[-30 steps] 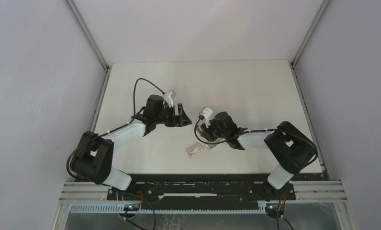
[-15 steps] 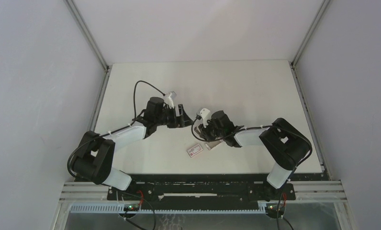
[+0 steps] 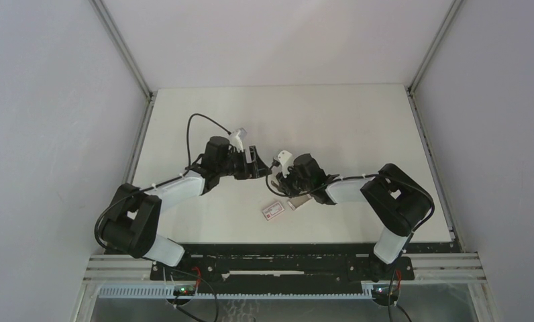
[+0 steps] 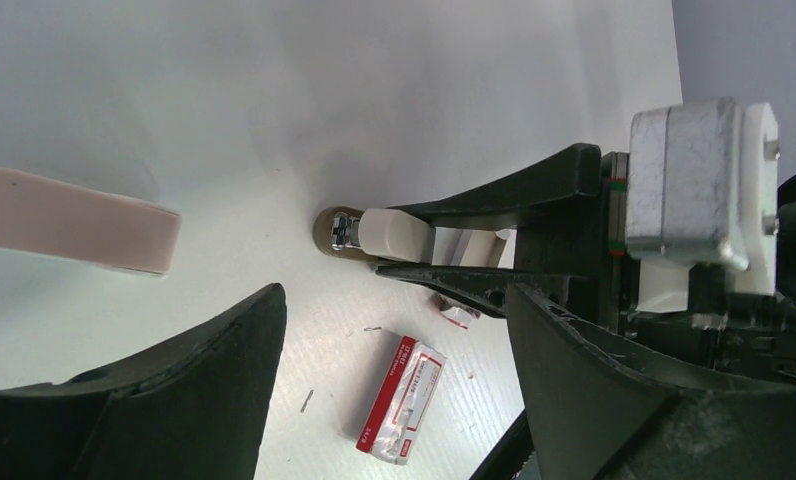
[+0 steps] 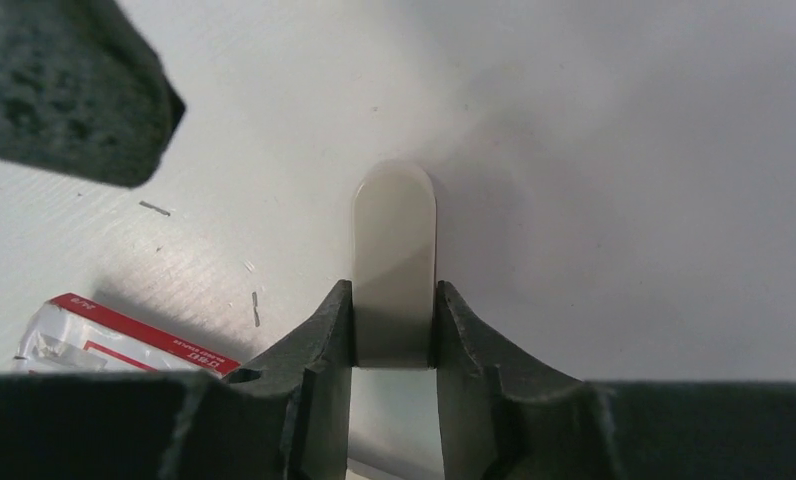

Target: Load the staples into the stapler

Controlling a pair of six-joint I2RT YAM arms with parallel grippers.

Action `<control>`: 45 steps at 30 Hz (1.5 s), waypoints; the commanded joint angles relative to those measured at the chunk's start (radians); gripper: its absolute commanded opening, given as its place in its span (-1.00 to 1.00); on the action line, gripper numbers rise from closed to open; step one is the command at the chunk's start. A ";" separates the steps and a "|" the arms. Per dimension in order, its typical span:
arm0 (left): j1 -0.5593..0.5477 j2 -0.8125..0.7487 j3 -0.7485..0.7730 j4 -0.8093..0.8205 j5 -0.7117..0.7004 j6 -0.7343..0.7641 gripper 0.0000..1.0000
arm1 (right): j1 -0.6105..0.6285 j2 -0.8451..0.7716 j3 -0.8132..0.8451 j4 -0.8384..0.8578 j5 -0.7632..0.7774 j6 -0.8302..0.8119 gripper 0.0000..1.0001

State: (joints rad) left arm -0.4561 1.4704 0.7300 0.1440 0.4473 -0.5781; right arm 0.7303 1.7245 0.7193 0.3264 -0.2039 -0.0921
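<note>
My right gripper [image 5: 394, 300] is shut on the white rounded body of the stapler [image 5: 395, 250] and holds it just above the table; it also shows in the top view [image 3: 278, 182]. In the left wrist view that white part [image 4: 394, 232] ends in a brownish metal tip. A pink bar [image 4: 69, 222] shows to its left; whether it joins the white part is unclear. My left gripper [image 4: 394, 310] is open, facing the stapler, close to it in the top view [image 3: 256, 164]. The white box with a red label [image 3: 273, 210] lies flat, with a small grey tray [image 3: 295, 204] beside it. No staple strips show.
The box also lies below my jaws in the left wrist view [image 4: 402, 398] and at the lower left of the right wrist view [image 5: 114, 340]. A few loose staples [image 5: 155, 208] lie on the white table [image 3: 358, 127]. Grey walls enclose the table.
My right gripper has moved left with the stapler, closer to my left gripper. My left gripper has shifted slightly toward it. The box and tray have not moved.
</note>
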 commanded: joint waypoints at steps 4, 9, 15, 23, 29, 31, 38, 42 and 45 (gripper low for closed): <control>-0.017 -0.033 -0.058 0.105 0.023 -0.075 0.68 | 0.009 -0.039 0.020 -0.010 -0.051 0.003 -0.84; -0.045 -0.021 -0.086 0.202 0.066 -0.161 0.70 | 0.011 -0.143 0.006 -0.013 -0.087 0.003 -1.00; -0.055 0.003 -0.110 0.312 0.102 -0.249 0.75 | 0.022 -0.241 -0.020 -0.014 -0.097 0.004 -1.00; -0.060 -0.006 -0.129 0.393 0.130 -0.311 0.69 | 0.037 -0.296 -0.056 0.015 -0.087 0.021 -1.00; -0.081 0.011 -0.133 0.418 0.150 -0.343 0.09 | 0.037 -0.329 -0.067 0.036 -0.080 0.032 -1.00; -0.087 0.007 -0.136 0.427 0.153 -0.354 -0.29 | 0.038 -0.335 -0.070 0.036 -0.076 0.034 -1.00; -0.090 -0.034 -0.148 0.454 0.153 -0.372 -1.00 | 0.024 -0.341 -0.101 0.068 -0.083 0.064 -0.64; -0.090 -0.053 -0.155 0.455 0.150 -0.370 -0.99 | 0.018 -0.346 -0.111 0.077 -0.091 0.075 -0.59; -0.090 -0.056 -0.152 0.455 0.157 -0.366 -1.00 | 0.012 -0.355 -0.112 0.076 -0.098 0.082 -0.83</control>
State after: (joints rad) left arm -0.5159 1.4712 0.5808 0.5079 0.5179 -0.9371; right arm 0.7517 1.4090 0.6064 0.3321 -0.2737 -0.0513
